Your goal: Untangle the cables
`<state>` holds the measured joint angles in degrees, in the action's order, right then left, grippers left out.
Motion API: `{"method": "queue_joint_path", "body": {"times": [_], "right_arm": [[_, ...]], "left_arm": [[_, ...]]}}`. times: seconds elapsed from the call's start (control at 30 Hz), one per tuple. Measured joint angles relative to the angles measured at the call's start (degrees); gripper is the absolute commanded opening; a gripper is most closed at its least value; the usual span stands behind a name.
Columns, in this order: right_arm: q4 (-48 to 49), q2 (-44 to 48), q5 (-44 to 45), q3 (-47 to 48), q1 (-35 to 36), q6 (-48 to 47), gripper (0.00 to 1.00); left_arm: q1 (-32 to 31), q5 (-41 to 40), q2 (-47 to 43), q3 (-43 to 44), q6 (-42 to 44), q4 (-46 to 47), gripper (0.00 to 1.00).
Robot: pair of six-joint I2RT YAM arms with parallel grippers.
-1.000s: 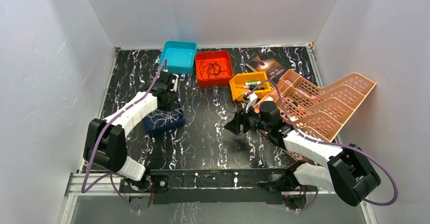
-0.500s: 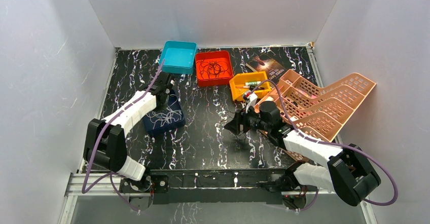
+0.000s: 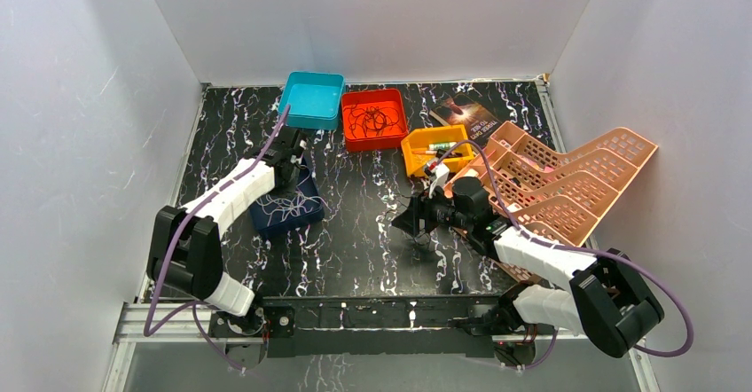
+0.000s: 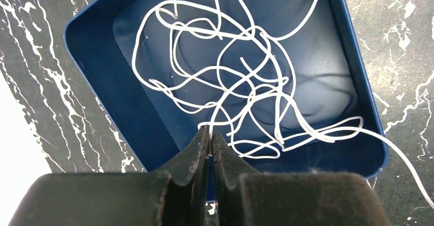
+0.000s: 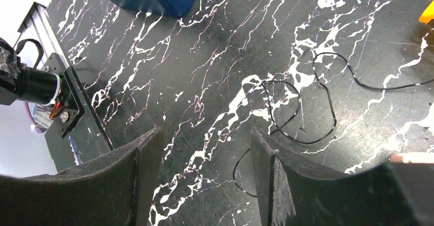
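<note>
- My table (image 3: 355, 232) is black with white marbling, and both arms reach out over it.
- The pink slotted rack (image 3: 567, 179) lies tilted along the right side, next to my right arm.
- The navy tray (image 4: 92, 67) sits on the left part of the table, under my left wrist.
- A teal tray (image 3: 313, 99), a red tray (image 3: 390, 135) and an orange tray (image 3: 417, 163) stand in a row near the far wall. The red one holds a dark tangle of thin wires (image 3: 371, 121).
- A book (image 3: 466, 115) lies flat behind the orange tray.
- My left gripper (image 4: 210, 136) hangs over the navy tray, with its jaws pressed almost together, pinching a strand of the white cable at the tips.
- My right gripper (image 5: 204, 131) hovers over bare table at mid-table, jaws spread wide with nothing between them.
- The white cable (image 4: 240, 85) lies in loose crossing loops inside the navy tray. One strand trails over the rim onto the table.
- The black cable (image 5: 307, 143) lies looped flat on the table, just beyond my right fingers, and runs off toward the orange tray.
</note>
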<state>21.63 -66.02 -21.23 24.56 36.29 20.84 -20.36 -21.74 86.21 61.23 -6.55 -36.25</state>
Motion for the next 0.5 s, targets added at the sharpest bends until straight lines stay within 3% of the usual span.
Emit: {"method": "queue_joint_path", "body": {"times": [0.23, 0.5], "right_arm": [[0.26, -0.52, -0.26, 0.00, 0.00, 0.02, 0.70], [0.83, -0.74, -0.39, 0.00, 0.00, 0.22, 0.70]], "left_arm": [[0.00, 0.96, 0.04, 0.00, 0.33, -0.09, 0.34], [0.00, 1.38, -2.23, 0.61, 0.04, -2.03, 0.44]]}}
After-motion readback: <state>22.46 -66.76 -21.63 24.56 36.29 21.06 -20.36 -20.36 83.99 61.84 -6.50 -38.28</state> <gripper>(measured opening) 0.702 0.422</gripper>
